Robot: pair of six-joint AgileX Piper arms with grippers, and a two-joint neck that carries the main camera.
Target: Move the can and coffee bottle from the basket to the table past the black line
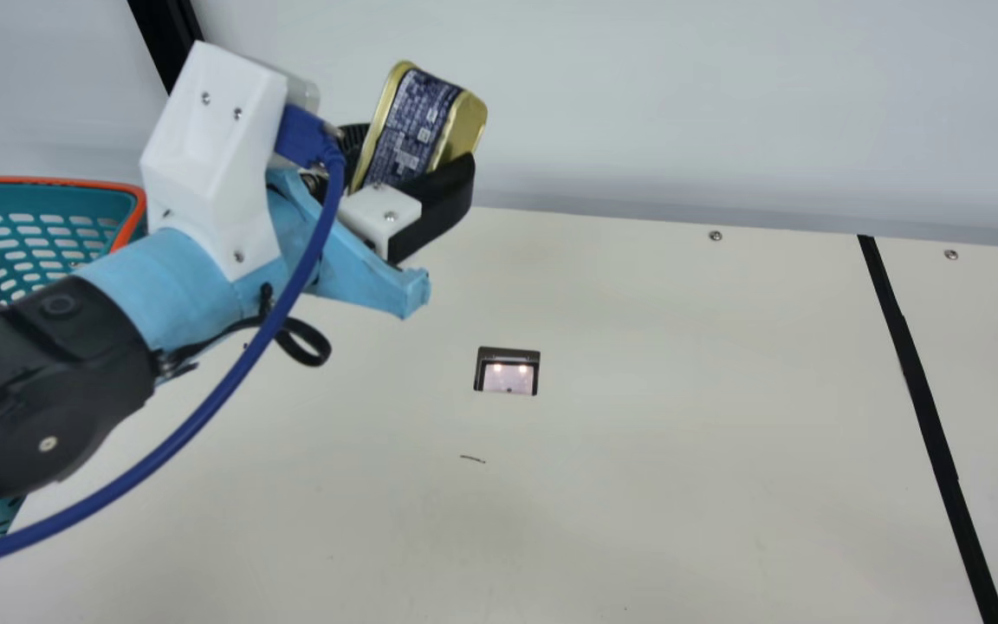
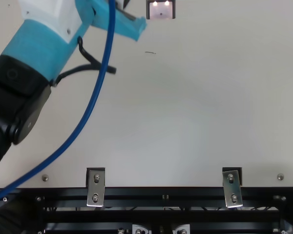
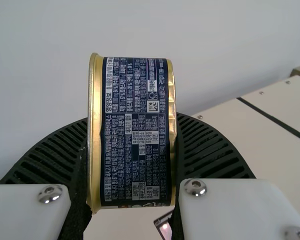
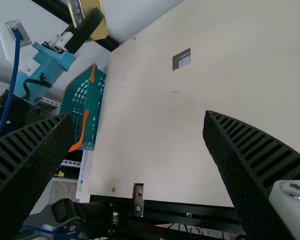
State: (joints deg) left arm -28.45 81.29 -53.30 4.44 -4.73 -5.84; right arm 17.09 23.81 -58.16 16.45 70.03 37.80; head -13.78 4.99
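Note:
In the main view my left gripper (image 1: pixel 412 169) is shut on the gold-edged can (image 1: pixel 417 130), which it holds tilted above the table's back edge, left of the black line (image 1: pixel 923 399). The left wrist view shows the can (image 3: pixel 135 130) squeezed between both ribbed fingers of my left gripper (image 3: pixel 132 165). In the right wrist view my right gripper (image 4: pixel 138 130) stands open with nothing between its fingers. The teal basket (image 1: pixel 131 195) with an orange rim is behind the left arm in the main view; its inside is largely hidden.
The cream table (image 1: pixel 638 433) has a small square recess (image 1: pixel 508 373) near its middle. A blue cable (image 1: pixel 230 381) hangs in a loop from the left arm. Metal brackets (image 2: pixel 96 187) stand at the table's near edge in the top view.

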